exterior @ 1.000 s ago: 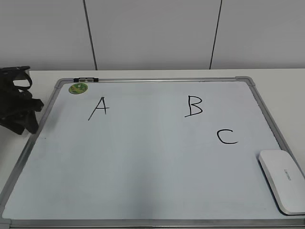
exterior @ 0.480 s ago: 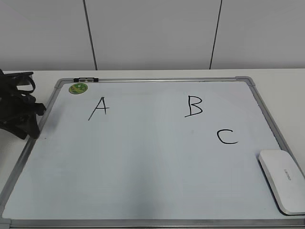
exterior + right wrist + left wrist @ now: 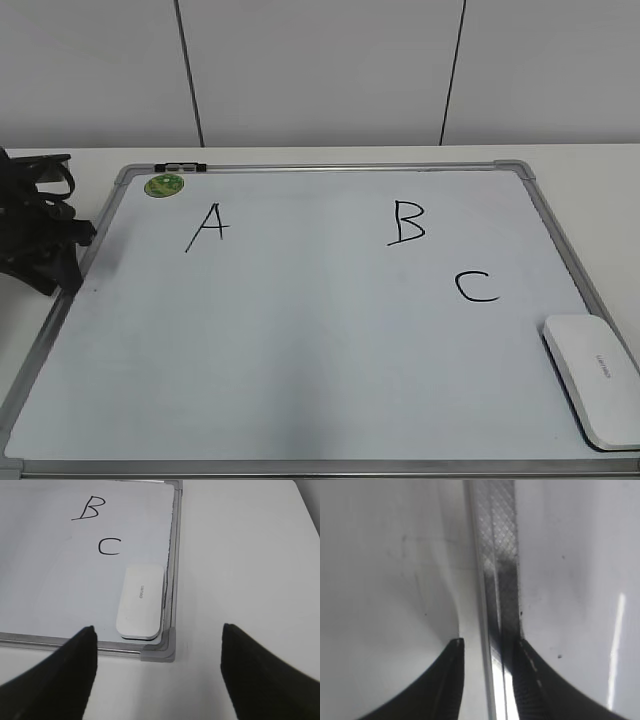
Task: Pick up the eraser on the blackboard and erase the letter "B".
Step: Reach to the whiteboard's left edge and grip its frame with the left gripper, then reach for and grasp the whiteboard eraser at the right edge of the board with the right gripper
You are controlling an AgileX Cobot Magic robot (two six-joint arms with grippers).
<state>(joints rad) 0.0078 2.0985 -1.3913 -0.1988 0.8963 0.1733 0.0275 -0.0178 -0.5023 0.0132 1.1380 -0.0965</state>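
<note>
The blackboard (image 3: pixel 300 340) is a white board with a silver frame, lying flat on the table. The black letter "B" (image 3: pixel 407 222) is at its upper right, whole and unsmeared; it also shows in the right wrist view (image 3: pixel 89 508). The white eraser (image 3: pixel 592 378) lies on the board's near right corner. In the right wrist view the eraser (image 3: pixel 141 602) lies just ahead of my right gripper (image 3: pixel 157 629), which is open wide and empty above the table in front of that corner. My left gripper (image 3: pixel 60 260) is at the board's left edge, its jaws (image 3: pixel 487 645) apart astride the frame.
A black "A" (image 3: pixel 207 227) and "C" (image 3: pixel 476 286) are also on the board. A round green magnet (image 3: pixel 164 184) sits at the far left corner, with a small marker (image 3: pixel 180 166) on the far frame. White table surrounds the board; a wall stands behind.
My left gripper has shifted a little to the right and down at the board's left edge. The eraser and letters have not moved.
</note>
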